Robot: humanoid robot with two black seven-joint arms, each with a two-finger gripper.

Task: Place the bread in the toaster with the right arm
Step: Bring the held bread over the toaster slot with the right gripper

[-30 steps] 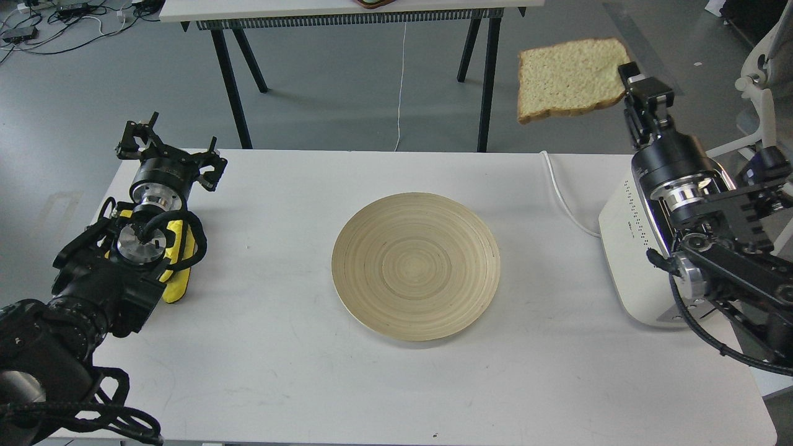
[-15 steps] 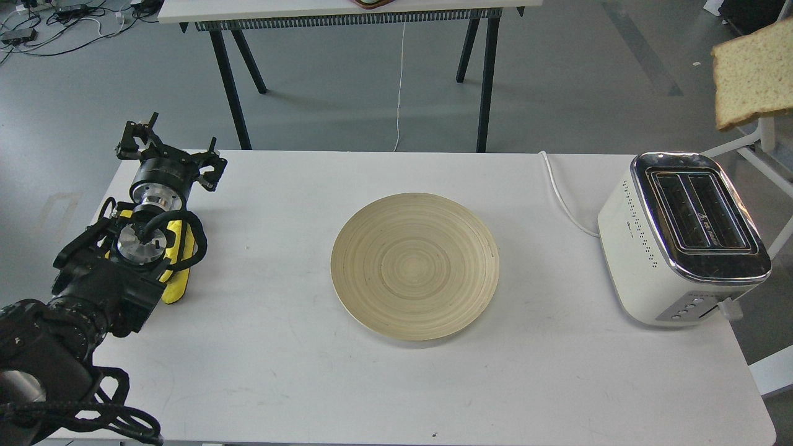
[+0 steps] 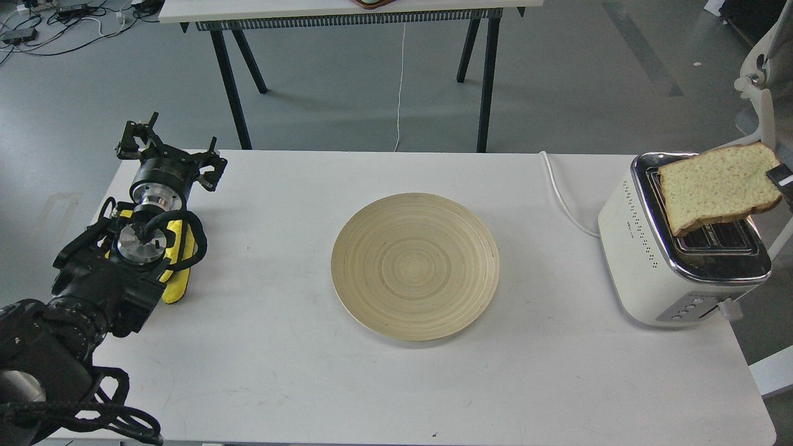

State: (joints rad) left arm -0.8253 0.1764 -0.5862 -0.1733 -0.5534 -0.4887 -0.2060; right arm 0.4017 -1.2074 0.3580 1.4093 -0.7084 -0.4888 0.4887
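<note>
Bread (image 3: 718,186), a single pale slice with a thin brown crust, hangs tilted over our toaster (image 3: 650,260), its lower left corner dipping toward the slots in the chrome top while its right edge rides higher. At that right edge a small dark piece of our right gripper (image 3: 782,181) shows against the crust at the border of the view; the rest of that arm lies outside the picture, so we cannot tell how its fingers stand or whether they clamp the slice.

Taking the toaster as our landmark: it sits at the right end of the white table (image 3: 396,384), dotted vent holes facing left, small buttons low on its near face. A white cord (image 3: 560,195) runs from its left side back toward the table's far edge. To the left of the toaster, apart from it, rests a round wooden plate (image 3: 415,266). Far to the toaster's left, at the opposite end of the table, our left arm lies over the tabletop with a yellow part (image 3: 176,272) along it, and our left gripper (image 3: 167,152) points away from us with its black fingers spread apart, holding nothing. Beyond the plate, across the grey floor, stand the black legs of a second table (image 3: 347,9).
</note>
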